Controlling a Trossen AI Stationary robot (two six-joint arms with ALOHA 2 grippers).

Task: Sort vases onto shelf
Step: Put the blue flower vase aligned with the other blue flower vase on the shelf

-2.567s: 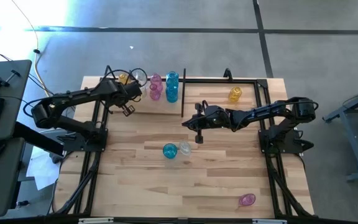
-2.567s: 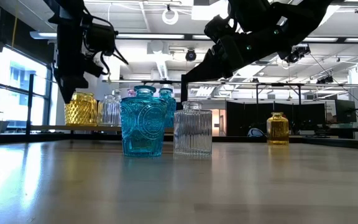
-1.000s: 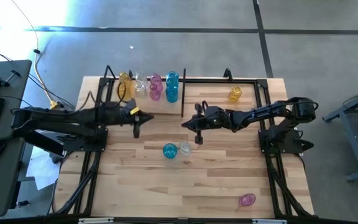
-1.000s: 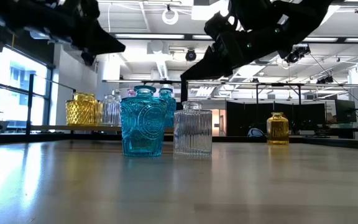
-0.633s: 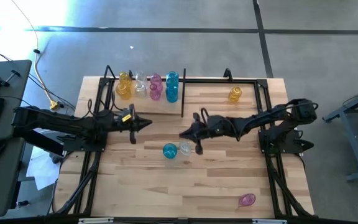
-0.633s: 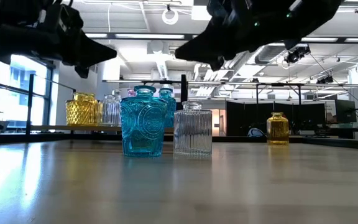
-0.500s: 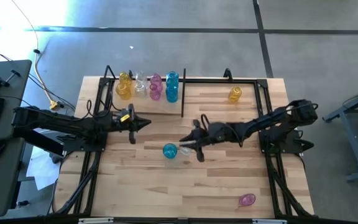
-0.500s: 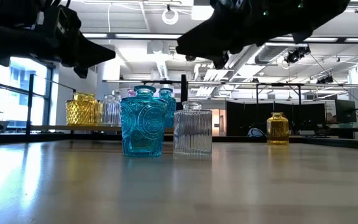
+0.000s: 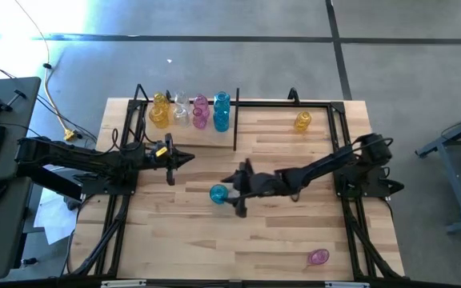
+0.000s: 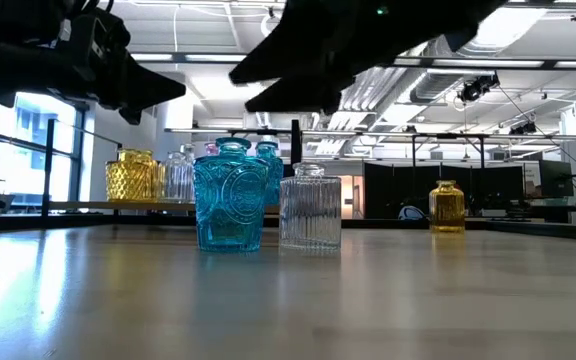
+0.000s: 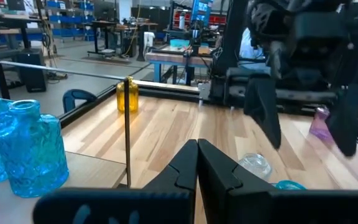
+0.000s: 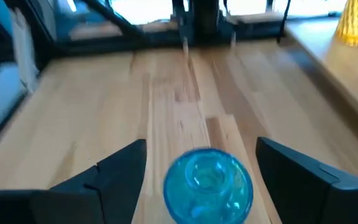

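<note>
Vases of translucent glass already stand on the black-rod shelf (image 9: 286, 102): a yellow, clear, pink and blue row left of its divider. Off the shelf, the teal jar (image 9: 218, 194), clear ribbed jar (image 10: 310, 207), pink vase (image 9: 318, 257) and a yellow vase remain. Right gripper (image 9: 235, 195) nears the teal jar, fingers spread; left gripper (image 9: 184, 157), closed, waits.

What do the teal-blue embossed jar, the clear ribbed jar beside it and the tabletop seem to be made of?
Teal-blue embossed jar: likely tinted glass, glossy; light shines through. Clear ribbed jar: likely clear glass; the background shows through its ribs. Tabletop: pale wood planks, smooth; grain and seams are visible.
</note>
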